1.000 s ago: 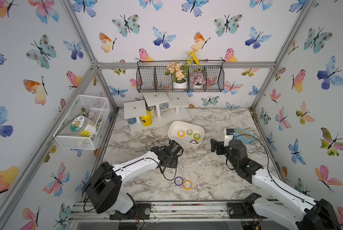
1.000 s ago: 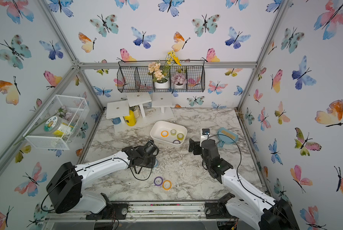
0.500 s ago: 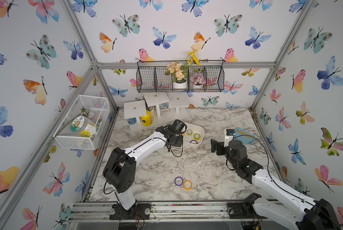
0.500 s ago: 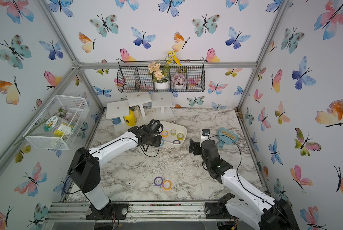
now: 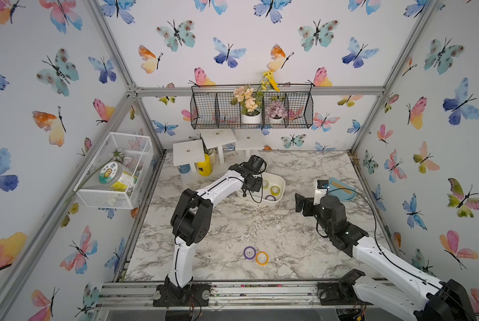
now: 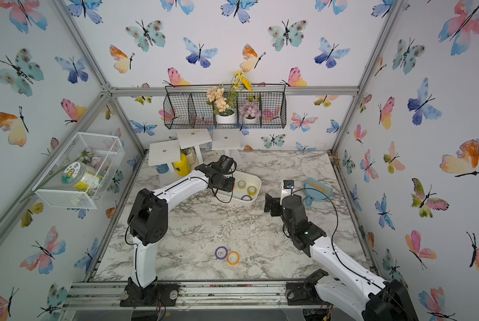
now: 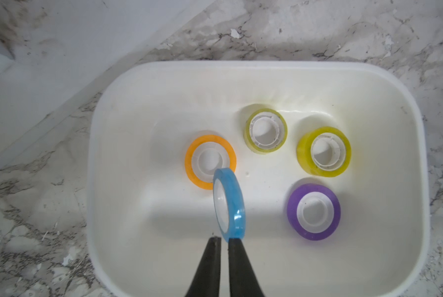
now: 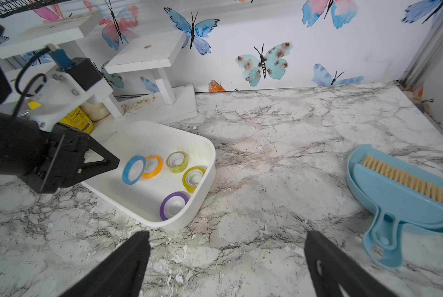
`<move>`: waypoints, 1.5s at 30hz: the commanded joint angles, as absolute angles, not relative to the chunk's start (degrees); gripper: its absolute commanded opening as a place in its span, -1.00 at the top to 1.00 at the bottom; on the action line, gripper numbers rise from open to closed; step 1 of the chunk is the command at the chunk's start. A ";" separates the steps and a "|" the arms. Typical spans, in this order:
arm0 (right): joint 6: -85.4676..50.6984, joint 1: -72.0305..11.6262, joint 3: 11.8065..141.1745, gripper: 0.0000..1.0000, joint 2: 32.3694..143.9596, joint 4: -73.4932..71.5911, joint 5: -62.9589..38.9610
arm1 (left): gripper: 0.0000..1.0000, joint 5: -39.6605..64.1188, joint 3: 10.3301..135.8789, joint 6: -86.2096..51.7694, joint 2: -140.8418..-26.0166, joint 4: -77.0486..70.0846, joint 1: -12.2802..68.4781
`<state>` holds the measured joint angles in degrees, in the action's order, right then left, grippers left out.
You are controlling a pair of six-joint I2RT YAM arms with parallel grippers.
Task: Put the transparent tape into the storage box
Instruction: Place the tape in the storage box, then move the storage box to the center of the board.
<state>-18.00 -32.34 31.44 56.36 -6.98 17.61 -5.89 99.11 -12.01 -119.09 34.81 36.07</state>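
Left wrist view shows us our left tool (image 7: 224, 240) clenched on the blue roll (image 7: 229, 203), held on edge directly above the white box (image 7: 127, 205), while our right tool (image 8: 228, 257) hangs released nearby.

We see the left gripper (image 8: 116, 162) pinching a blue roll (image 8: 133, 170) over the tub (image 8: 202, 177); our right gripper (image 8: 226, 259) gapes beside a dustpan (image 8: 395, 203).
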 commanded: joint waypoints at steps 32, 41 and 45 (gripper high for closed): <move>-23.14 -32.34 56.66 -0.83 86.90 8.30 7.44 | -0.98 -4.63 56.73 -19.89 -77.28 11.27 33.84; -24.32 -32.26 68.30 -0.48 100.58 16.41 7.56 | -0.97 -0.02 38.54 -21.84 -56.08 11.66 33.99; -24.25 -32.08 69.67 -0.26 102.69 17.79 8.04 | -0.97 3.00 32.22 -22.75 -49.37 12.74 34.01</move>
